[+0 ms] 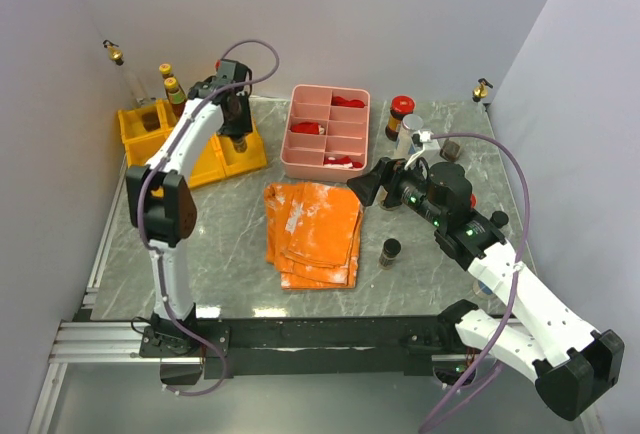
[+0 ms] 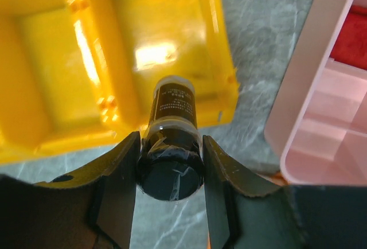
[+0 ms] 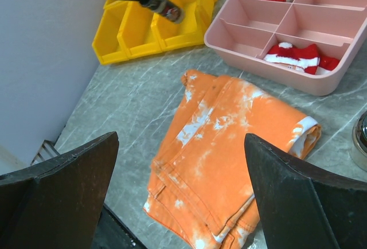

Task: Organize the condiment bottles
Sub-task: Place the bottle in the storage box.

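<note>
our left end effector (image 2: 171, 141) is pinching a dark glass bottle (image 2: 172, 108) just under its black cap, one finger on each side of the neck; the bottle hangs tilted over the near rim of the yellow bins (image 2: 160, 19) at the far left corner of the tabletop (image 1: 230, 244), not yet set into a compartment; our right end effector (image 3: 180, 139) is spread wide and holds nothing, hovering beside the orange folded cloth (image 3: 229, 140).

we judge the held bottle to be light but rigid and breakable, with smooth glass and a glossy label that could slip; the hold at the neck below the cap looks the surest place, since the cap's lip would stop it sliding down; the same should suit the others, though the squat jars may want a hold around the lid or body instead.

counting the condiment bottles we can see: one in the left end effector; two yellow-capped bottles (image 1: 170, 82) standing at the back of the bins; one red-capped bottle (image 1: 400, 114), one silver-lidded clear jar (image 1: 409, 129) and one dark jar (image 1: 450, 149) grouped just right of the pink divided tray (image 1: 328, 176); one small black-capped bottle (image 1: 390, 251) alone beside the cloth; another right of the right arm; at least eight in all, and the right arm may hide another; we count at least three yellow bins, one tray with red pieces in three compartments, and one cloth.
</note>
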Controlling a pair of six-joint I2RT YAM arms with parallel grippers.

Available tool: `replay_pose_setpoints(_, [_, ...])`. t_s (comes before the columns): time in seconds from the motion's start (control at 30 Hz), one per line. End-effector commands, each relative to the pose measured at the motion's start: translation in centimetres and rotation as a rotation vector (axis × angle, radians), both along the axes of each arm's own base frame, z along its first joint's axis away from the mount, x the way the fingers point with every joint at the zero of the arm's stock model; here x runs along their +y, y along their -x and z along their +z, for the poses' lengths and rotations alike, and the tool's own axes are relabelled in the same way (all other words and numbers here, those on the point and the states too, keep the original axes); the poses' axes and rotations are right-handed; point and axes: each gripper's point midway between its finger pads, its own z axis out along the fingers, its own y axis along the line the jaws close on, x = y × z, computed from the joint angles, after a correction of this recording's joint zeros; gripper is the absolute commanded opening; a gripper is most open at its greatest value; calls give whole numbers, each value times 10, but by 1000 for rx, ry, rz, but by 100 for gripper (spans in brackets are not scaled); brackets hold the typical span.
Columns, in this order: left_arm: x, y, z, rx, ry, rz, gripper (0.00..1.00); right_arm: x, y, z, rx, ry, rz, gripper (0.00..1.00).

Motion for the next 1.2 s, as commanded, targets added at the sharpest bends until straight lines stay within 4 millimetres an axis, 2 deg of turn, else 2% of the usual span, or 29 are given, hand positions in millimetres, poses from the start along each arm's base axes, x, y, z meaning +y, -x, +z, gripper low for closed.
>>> replay_pose_setpoints(0.0, [-14, -35, 18, -93, 22, -82, 2, 1, -2, 10, -40, -10, -2, 98])
replay_pose_setpoints(0.13, [-9, -60, 3, -84, 53, -66, 6, 0, -4, 11, -44, -5, -11, 98])
replay_pose_setpoints(0.4, [10, -82, -17, -89, 103, -49, 15, -5, -5, 14, -54, 4, -32, 98])
replay_pose_setpoints(0.53, [14, -89, -18, -103, 101, -57, 19, -6, -5, 15, -56, 2, -34, 99])
replay_pose_setpoints(0.63, [14, -92, -28, -88, 95, -69, 24, -5, -5, 15, -54, 2, -31, 98])
replay_pose_setpoints(0.9, [17, -101, -38, -91, 68, -70, 36, -3, -7, 15, -53, 3, -30, 99])
replay_pose_setpoints(1.03, [18, -107, -40, -112, 55, -74, 50, -2, -6, 14, -50, 3, -24, 99])
replay_pose_setpoints(1.17, [18, -112, -46, -114, 48, -85, 54, -3, -7, 16, -54, 3, -26, 99])
